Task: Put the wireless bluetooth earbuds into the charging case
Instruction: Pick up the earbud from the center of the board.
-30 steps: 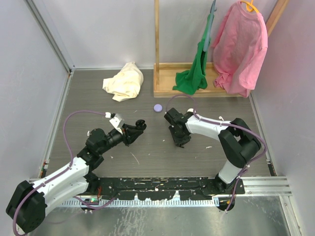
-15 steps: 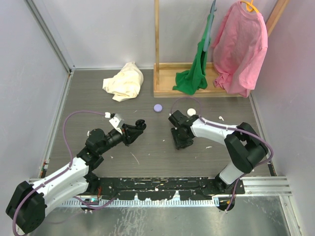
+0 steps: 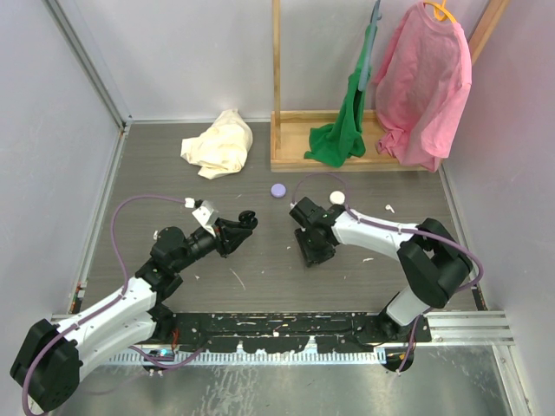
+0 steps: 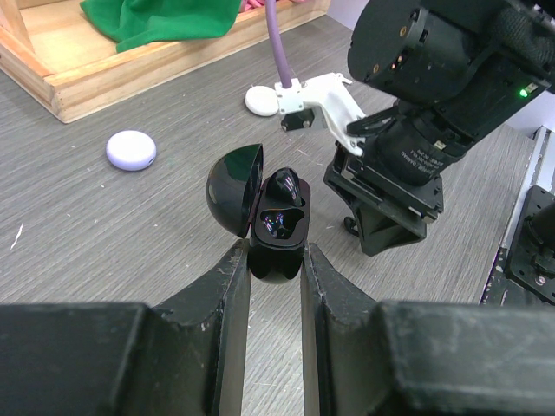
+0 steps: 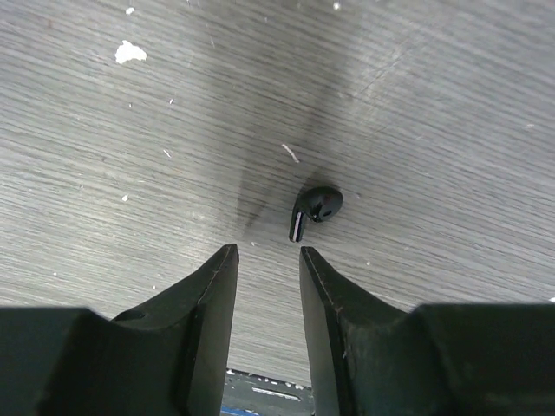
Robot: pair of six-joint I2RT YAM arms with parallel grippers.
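Note:
My left gripper (image 4: 276,253) is shut on the black charging case (image 4: 279,232) and holds it above the table with its lid (image 4: 234,186) open to the left. One black earbud (image 4: 284,185) sits in the case. In the top view the left gripper (image 3: 245,222) is left of centre. My right gripper (image 5: 267,251) is open and points down at the table. A second black earbud (image 5: 316,206) lies loose on the table just beyond its fingertips, slightly to the right. In the top view the right gripper (image 3: 312,251) hides this earbud.
A lilac round disc (image 3: 278,190) and a white round disc (image 3: 336,198) lie behind the grippers. A cream cloth (image 3: 219,144) lies at the back left. A wooden rack (image 3: 295,161) with a green cloth (image 3: 340,139) and pink shirt (image 3: 425,87) stands at the back.
My right gripper has shifted a little nearer, low over the table. My left gripper still holds the open case in the same place.

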